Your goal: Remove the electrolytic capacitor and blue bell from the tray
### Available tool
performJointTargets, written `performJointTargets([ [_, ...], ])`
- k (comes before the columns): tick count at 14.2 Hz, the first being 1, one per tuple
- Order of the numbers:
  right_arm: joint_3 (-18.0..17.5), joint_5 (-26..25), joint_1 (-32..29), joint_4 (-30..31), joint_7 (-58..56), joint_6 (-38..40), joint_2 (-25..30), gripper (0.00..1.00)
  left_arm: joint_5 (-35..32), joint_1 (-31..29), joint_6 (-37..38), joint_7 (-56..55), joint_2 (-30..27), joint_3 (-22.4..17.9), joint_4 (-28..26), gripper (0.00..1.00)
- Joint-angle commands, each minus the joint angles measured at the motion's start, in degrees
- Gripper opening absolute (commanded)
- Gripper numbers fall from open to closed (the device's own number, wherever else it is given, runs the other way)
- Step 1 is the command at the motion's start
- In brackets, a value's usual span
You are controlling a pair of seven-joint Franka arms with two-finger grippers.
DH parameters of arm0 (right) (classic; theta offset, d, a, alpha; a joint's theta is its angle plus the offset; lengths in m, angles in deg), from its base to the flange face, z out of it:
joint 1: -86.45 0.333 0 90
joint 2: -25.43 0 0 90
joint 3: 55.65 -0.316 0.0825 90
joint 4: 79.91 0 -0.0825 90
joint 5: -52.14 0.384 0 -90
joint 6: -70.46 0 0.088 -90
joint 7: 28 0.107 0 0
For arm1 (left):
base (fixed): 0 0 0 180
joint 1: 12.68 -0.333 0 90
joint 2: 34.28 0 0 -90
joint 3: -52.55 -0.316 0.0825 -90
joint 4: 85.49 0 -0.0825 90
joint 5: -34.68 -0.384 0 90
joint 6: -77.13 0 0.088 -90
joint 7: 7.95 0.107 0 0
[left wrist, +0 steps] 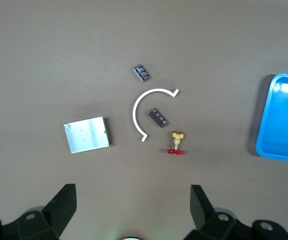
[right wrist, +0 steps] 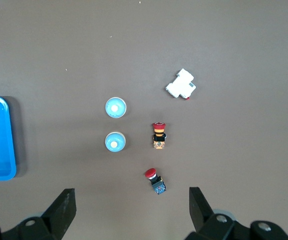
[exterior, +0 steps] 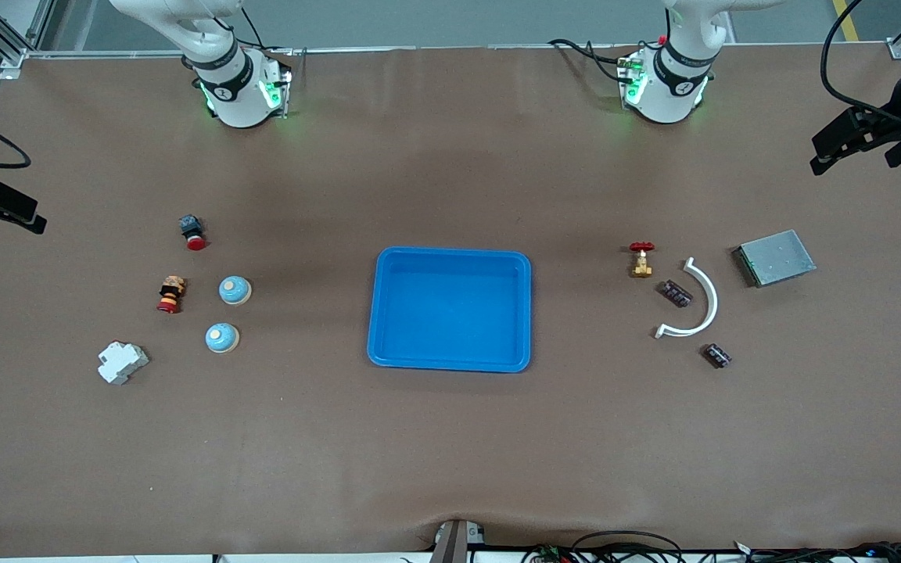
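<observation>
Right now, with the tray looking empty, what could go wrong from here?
The tray holds nothing, so another reach into it would likely grab air. Two blue bells sit close together; a wide-open right gripper could knock one. One capacitor lies beside the white arc, which could snag the left gripper.

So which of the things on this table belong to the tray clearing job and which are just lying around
Job:
- shallow bright-blue plastic tray, nothing in it
- two dark electrolytic capacitors, already on the table
- two round blue bells, also out

Lying about:
- brass valve with red handwheel
- white curved plastic strip
- grey metal plate
- two red-capped push buttons
- white plastic block
</observation>
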Motion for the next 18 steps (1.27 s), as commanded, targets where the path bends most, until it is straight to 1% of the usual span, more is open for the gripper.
performJointTargets([
  [1, -0.3, 0.0, -0.6, 3.7, -0.9, -1.1, 3.3, 1.00, 0.7, -0.3, -0.7, -0.6, -0.4, 0.4, -0.5, 1.00],
  [18, -0.3, 0.0, -0.8, 4.4, -0.7, -1.3, 3.0, 1.00, 0.9, -0.4, -0.6, -1.2, -1.0, 0.6, -0.9, 1.00],
])
